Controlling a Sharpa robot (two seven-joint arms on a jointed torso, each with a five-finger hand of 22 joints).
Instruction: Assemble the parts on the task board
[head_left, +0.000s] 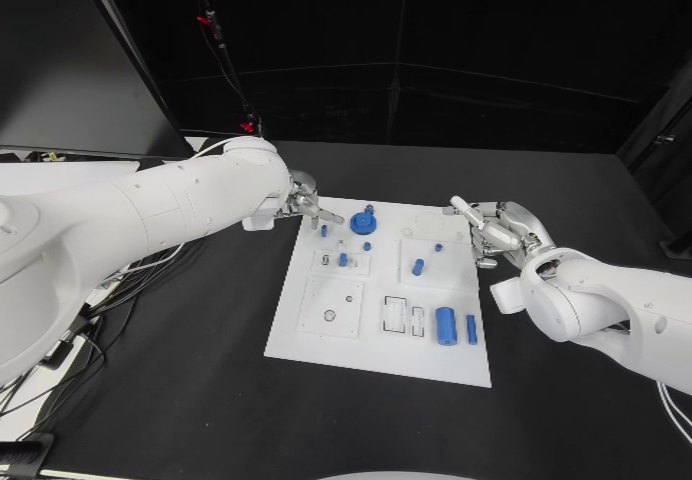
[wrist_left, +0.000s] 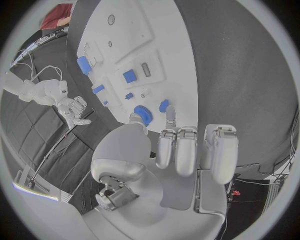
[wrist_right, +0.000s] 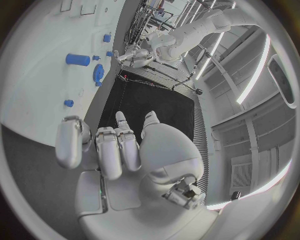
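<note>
On black table, white task board (head_left: 378, 362) (blue parts (head_left: 446, 326)).

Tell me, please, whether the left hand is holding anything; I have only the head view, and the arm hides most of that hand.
Observer: No. In the left wrist view the left hand holds nothing, and its fingers reach out close by the blue gear.
Operator: Thank you. And the right hand's palm side?
Observer: The right wrist view shows the right hand empty as well, with its fingers apart.

No legible text or labels
</note>
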